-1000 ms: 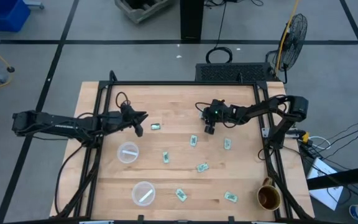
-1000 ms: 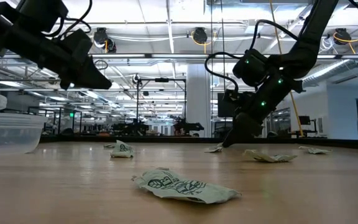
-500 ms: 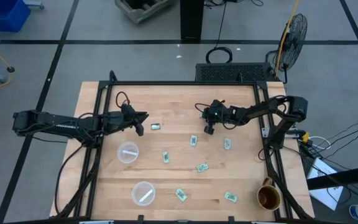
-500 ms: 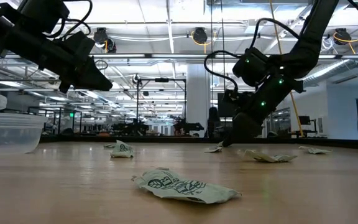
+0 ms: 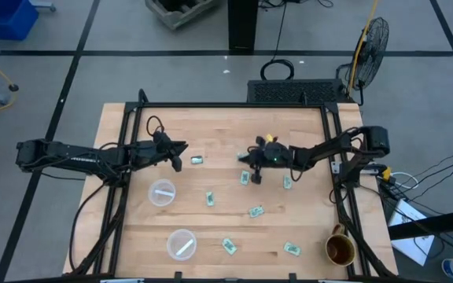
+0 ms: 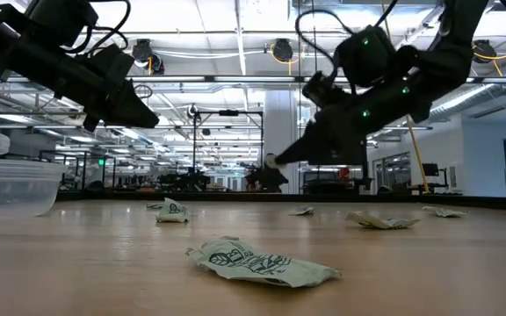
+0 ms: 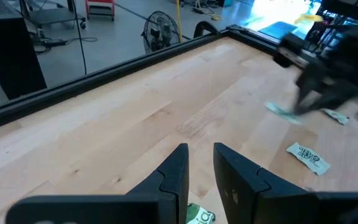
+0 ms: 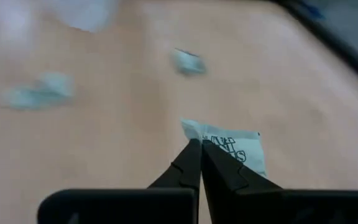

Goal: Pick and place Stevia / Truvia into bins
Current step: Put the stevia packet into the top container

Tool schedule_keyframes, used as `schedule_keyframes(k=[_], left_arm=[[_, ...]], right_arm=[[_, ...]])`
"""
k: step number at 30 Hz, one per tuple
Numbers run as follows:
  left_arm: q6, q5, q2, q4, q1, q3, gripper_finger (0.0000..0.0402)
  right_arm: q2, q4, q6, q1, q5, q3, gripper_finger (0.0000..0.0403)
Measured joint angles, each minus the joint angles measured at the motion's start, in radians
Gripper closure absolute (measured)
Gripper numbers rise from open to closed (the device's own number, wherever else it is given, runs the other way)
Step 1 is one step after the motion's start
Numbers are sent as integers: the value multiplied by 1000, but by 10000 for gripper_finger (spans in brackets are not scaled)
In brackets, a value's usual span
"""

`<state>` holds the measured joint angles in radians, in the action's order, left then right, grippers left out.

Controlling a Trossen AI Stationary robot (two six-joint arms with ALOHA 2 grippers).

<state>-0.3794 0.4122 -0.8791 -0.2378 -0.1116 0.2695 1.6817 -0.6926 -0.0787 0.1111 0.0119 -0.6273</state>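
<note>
Far strip of the table [image 5: 226, 126] is bare wood, open for passage; right gripper [image 5: 248, 178] hangs mid-table over a sachet [image 5: 244, 178]; left gripper [image 5: 177, 163] sits near another sachet [image 5: 197, 159]; two cups [image 5: 162, 192] [image 5: 182, 244] block the near-left; mug [image 5: 340, 248] fills the near-right corner; loose sachets [image 5: 255, 211] litter the middle.

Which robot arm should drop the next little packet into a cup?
Probably the right. The right gripper has its fingers pinched on a sachet, lifted off the table. The left gripper hovers empty above another sachet.
</note>
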Motion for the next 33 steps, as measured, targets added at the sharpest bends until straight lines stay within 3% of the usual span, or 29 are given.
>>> schedule_keyframes(k=[3, 9, 13, 16, 21, 26, 33], left_arm=[[-2, -2, 0, 1, 0, 0, 323], [-53, -107, 0, 2, 2, 0, 323], [15, -194, -4, -30, 34, 0, 323], [126, -208, -44, -160, 88, 0, 323], [416, -211, -171, -499, 172, 0, 323], [591, -212, -317, -732, 201, 3, 323], [539, -211, -460, -592, 175, 180, 323]], right_arm=[[0, -30, 4, -49, -90, 0, 402], [0, -74, -13, -105, -92, 0, 402], [0, -162, -12, -108, -101, 0, 402], [0, -292, 46, -97, -188, 0, 402], [-1, -453, 326, -70, -412, -1, 402], [-1, -420, 378, -69, -431, -2, 403], [-2, -455, 374, -63, -429, -2, 403]])
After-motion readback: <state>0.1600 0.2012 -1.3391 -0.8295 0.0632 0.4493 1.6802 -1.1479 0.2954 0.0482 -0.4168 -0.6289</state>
